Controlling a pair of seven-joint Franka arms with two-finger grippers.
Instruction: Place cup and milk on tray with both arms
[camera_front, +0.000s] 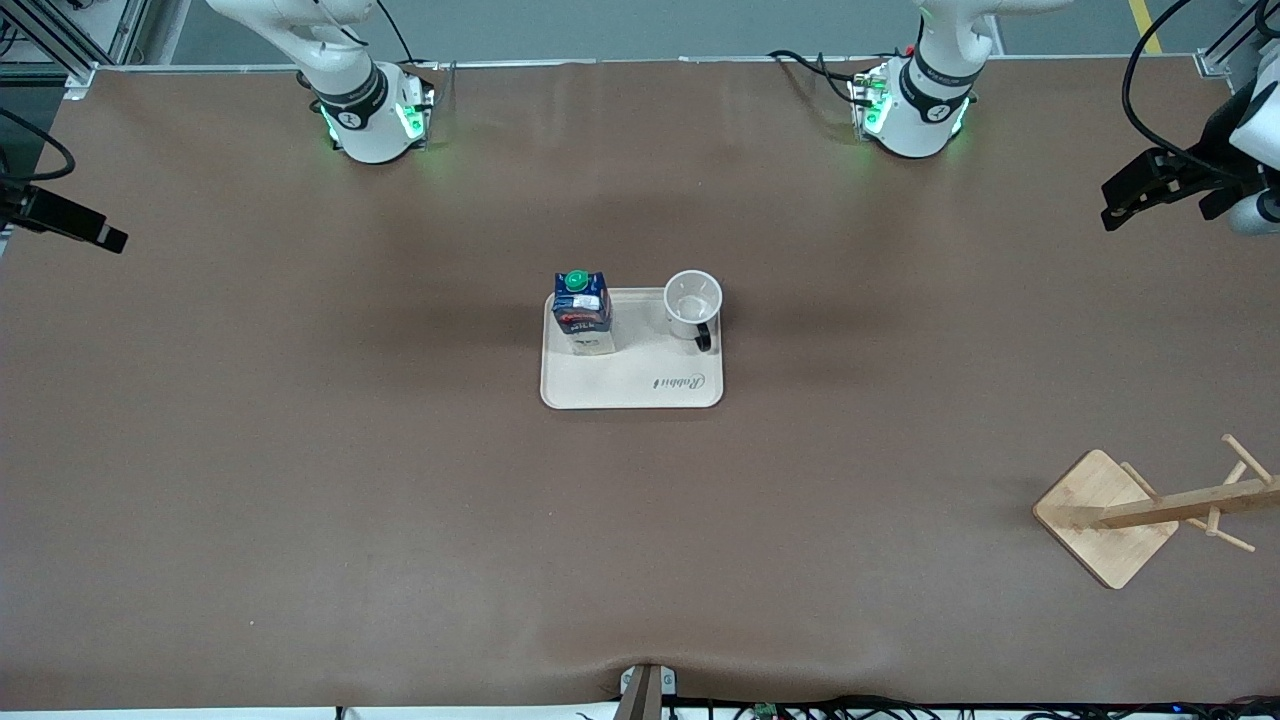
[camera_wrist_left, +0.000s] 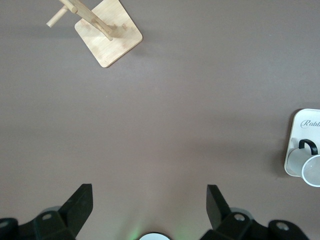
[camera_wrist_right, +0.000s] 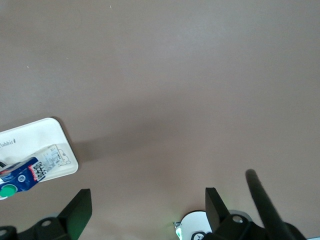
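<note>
The cream tray (camera_front: 631, 385) lies in the middle of the table. The milk (camera_front: 583, 310) stands upright on its corner toward the right arm's end. The white cup (camera_front: 692, 305) stands upright on the corner toward the left arm's end, its black handle facing the front camera. My left gripper (camera_wrist_left: 148, 200) hangs open and empty high over the left arm's end of the table (camera_front: 1115, 205). My right gripper (camera_wrist_right: 146, 205) is open and empty over the right arm's end. The left wrist view shows the cup (camera_wrist_left: 312, 167) at the tray's edge (camera_wrist_left: 300, 125). The right wrist view shows the milk (camera_wrist_right: 22, 175) on the tray (camera_wrist_right: 45, 132).
A wooden rack (camera_front: 1110, 515) with pegs stands near the front camera at the left arm's end, also in the left wrist view (camera_wrist_left: 107, 32). The brown table (camera_front: 300, 450) is bare around the tray. Cables run along the table's edges.
</note>
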